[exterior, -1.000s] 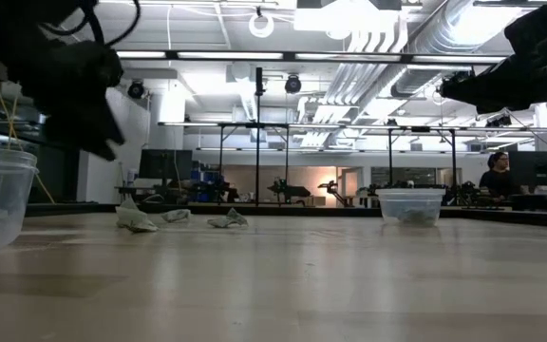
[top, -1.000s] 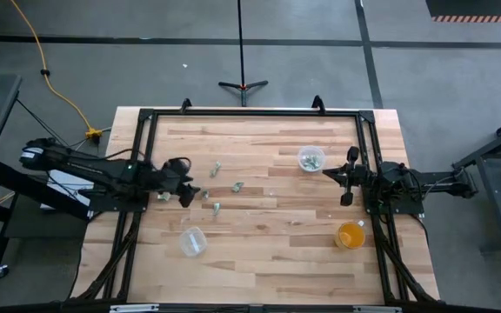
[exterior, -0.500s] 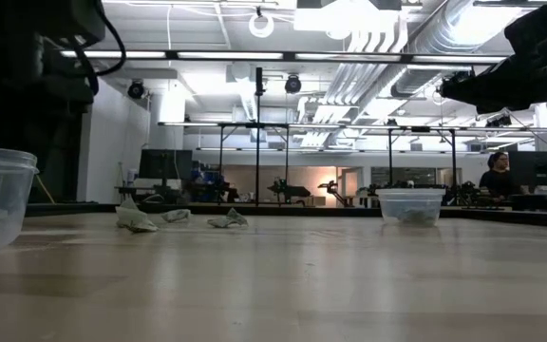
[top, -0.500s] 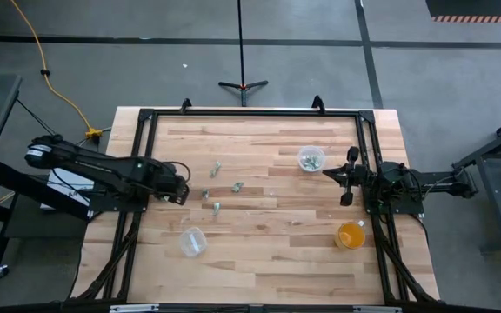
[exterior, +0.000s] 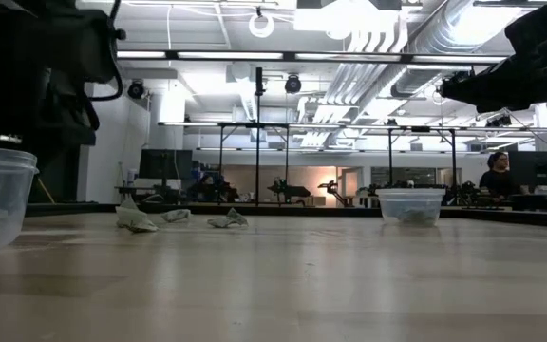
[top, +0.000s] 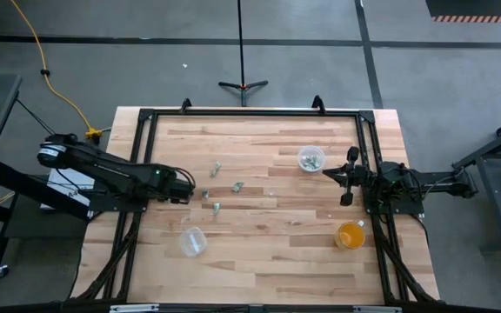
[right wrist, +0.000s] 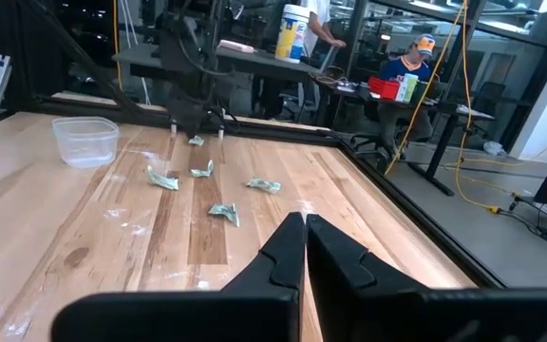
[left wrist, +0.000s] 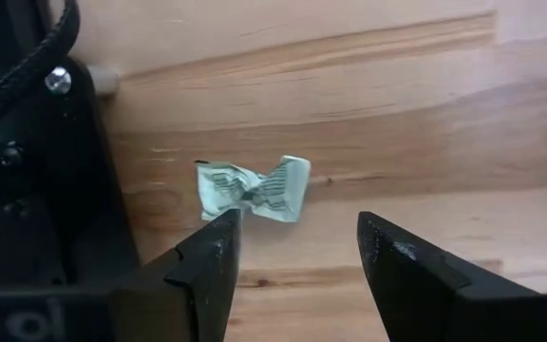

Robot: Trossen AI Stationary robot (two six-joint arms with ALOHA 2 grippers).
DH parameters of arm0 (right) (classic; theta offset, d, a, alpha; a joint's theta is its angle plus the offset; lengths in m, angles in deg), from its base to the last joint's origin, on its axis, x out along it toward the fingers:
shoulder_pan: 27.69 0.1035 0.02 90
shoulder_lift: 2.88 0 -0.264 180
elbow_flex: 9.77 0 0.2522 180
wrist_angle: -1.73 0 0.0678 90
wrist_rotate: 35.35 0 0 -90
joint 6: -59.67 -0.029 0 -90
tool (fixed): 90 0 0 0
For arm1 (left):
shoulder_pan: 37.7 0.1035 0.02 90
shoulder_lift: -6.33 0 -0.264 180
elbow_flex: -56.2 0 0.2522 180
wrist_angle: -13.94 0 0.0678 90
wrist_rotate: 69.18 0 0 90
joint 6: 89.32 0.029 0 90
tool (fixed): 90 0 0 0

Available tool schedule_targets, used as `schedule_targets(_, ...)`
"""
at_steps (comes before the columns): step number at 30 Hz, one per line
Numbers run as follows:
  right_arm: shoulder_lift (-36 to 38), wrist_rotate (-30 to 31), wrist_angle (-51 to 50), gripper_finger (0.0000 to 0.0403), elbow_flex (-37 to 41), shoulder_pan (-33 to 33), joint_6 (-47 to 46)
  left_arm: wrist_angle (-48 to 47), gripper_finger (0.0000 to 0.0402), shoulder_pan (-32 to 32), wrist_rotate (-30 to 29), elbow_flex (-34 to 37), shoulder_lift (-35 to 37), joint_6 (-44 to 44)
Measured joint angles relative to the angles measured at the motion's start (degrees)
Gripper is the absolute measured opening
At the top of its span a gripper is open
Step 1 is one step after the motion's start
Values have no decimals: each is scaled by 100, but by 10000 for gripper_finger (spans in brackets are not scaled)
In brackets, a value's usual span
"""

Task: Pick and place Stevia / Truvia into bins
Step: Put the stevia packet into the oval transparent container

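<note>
Several pale green and white Stevia packets (top: 237, 186) lie loose on the wooden table, between its left side and middle. One crumpled packet (left wrist: 254, 187) lies flat beside the black frame rail, just beyond my left gripper's (left wrist: 297, 252) open fingers and nearer one fingertip. That gripper (top: 181, 187) hovers at the table's left side. One clear cup (top: 310, 159) stands far right with packets inside; the other clear cup (top: 192, 241) stands near left. My right gripper (right wrist: 304, 237) is shut and waits at the right edge (top: 348, 178).
An orange cup (top: 350, 235) stands near the table's right edge, below the right arm. Black frame rails (top: 143, 156) run along the table's sides. Bare wood lies across the middle and near part. A person (exterior: 495, 176) sits in the room beyond.
My left gripper has drawn back a little toward the table's left edge and tipped down over the packet by the frame rail; the arm's elbow has swung in toward the table. The packets and cups have stayed in place.
</note>
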Motion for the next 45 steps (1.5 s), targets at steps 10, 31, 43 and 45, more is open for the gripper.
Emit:
schedule_targets(10, 0, 0, -2, 8, 0, 0, 2, 59, 243, 4, -267, 0, -629, -564)
schedule_targets(31, 2, -23, -2, 4, 2, -2, 148, 539, 160, 4, 18, 194, -1039, -504)
schedule_targets(43, 1, -23, 0, 6, 2, -2, 148, -103, 24, -2, -629, -487, -1049, 1014)
schedule_targets(45, 2, -23, 0, 7, 2, -2, 148, -183, 24, -10, -777, -753, -1047, 1250)
